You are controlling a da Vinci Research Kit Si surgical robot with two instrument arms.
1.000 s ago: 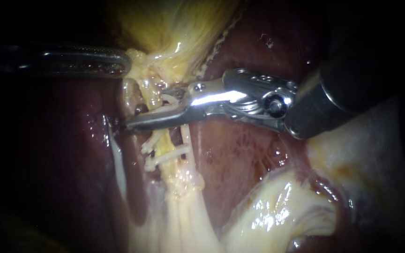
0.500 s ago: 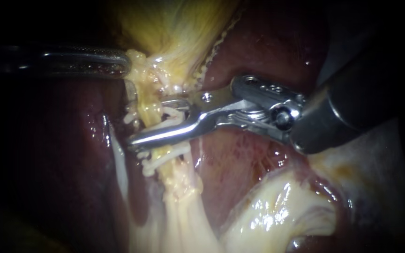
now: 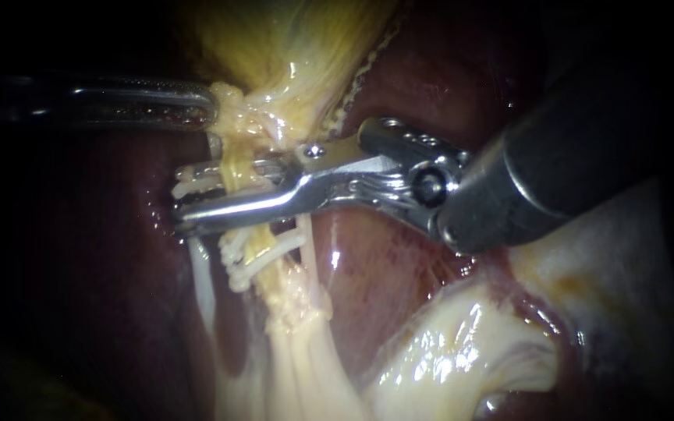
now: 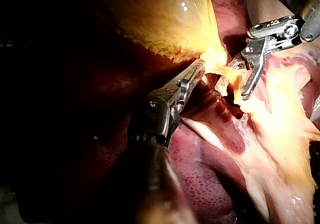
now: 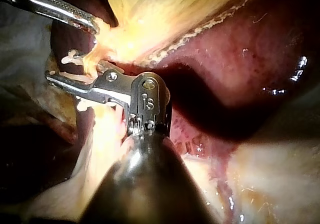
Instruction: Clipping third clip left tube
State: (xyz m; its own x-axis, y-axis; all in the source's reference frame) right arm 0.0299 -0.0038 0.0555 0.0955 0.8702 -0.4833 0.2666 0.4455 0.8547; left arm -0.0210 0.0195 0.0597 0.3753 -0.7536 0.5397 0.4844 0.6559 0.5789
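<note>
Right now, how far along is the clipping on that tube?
Done: two white clips sit across the tube. In hand: left tool grips the gallbladder; right tool straddles the tube nearer the gallbladder, jaws open. Left: close the third clip there, then withdraw.

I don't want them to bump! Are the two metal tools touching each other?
Apart. The endoscope view shows the left instrument ending above the right instrument, with yellowish tissue in the gap between them.
</note>
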